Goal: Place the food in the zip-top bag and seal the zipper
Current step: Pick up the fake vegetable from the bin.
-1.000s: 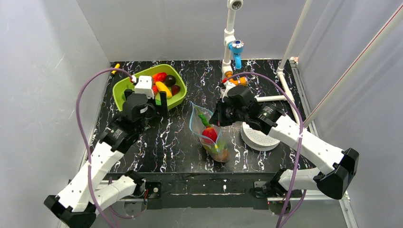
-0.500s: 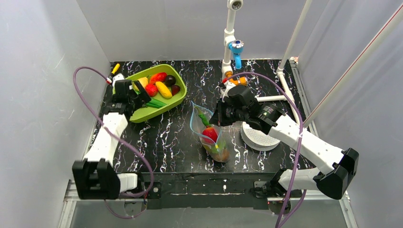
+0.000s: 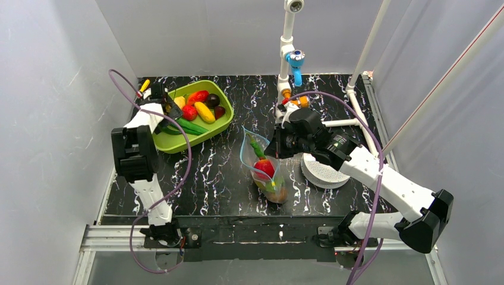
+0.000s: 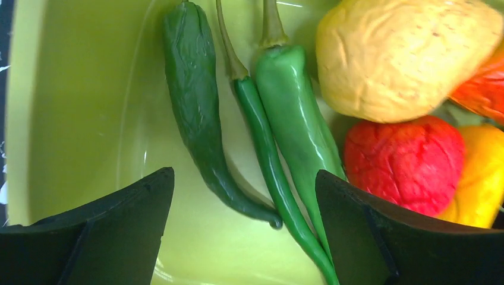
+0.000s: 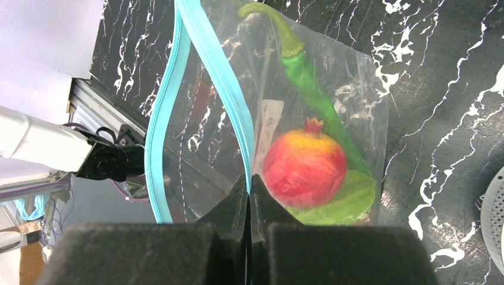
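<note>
The lime-green tray (image 3: 217, 89) at the back left holds the food: three green peppers (image 3: 190, 126), plus red, yellow and dark pieces (image 3: 205, 107). My left gripper (image 3: 170, 116) hangs open over the tray's left part. In the left wrist view my left gripper (image 4: 243, 196) straddles the tip of a dark green pepper (image 4: 196, 113) and two lighter green ones (image 4: 294, 119), touching none. My right gripper (image 5: 249, 181) is shut on the blue zipper (image 5: 223, 77) of the zip-top bag (image 3: 261, 169), holding its mouth open. A red pomegranate (image 5: 304, 166) and a green chili (image 5: 309, 83) lie inside.
A bumpy yellow fruit (image 4: 398, 53) and a red fruit (image 4: 404, 163) lie just right of the left jaws. A white round disc (image 3: 324, 172) sits right of the bag. A white pipe stand with a blue fitting (image 3: 294, 59) rises at the back.
The left arm has folded upright and its gripper has shifted left, low over the peppers in the tray, with its jaws a little narrower. The right gripper keeps holding the bag.
</note>
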`<state>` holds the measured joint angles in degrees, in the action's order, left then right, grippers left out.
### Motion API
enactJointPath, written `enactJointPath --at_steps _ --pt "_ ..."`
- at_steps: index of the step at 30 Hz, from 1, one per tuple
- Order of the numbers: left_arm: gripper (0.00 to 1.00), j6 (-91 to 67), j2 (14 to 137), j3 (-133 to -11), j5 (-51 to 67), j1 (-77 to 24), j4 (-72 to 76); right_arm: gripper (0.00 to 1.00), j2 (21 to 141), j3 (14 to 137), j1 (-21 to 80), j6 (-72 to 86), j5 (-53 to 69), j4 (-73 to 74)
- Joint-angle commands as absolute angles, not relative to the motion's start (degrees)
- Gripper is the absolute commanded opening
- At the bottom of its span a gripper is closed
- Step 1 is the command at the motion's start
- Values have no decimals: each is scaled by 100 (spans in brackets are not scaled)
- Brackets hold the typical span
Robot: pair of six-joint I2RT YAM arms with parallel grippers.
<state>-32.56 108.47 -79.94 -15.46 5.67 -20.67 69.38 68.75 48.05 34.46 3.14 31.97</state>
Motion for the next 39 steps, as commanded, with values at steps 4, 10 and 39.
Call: enactJointPath --at_steps 4,10,39 --pt "81 -3416 10888 -8007 -2118 639 -2384 1 6744 6925 4772 3443 288 3050" --pt "54 -3387 10950 -7762 -2153 658 -2203 1 6915 7022 4773 3464 362 3094" --pt "0 -3264 9222 -7739 -1143 659 -2293 1 7018 7203 4772 3584 476 3202"
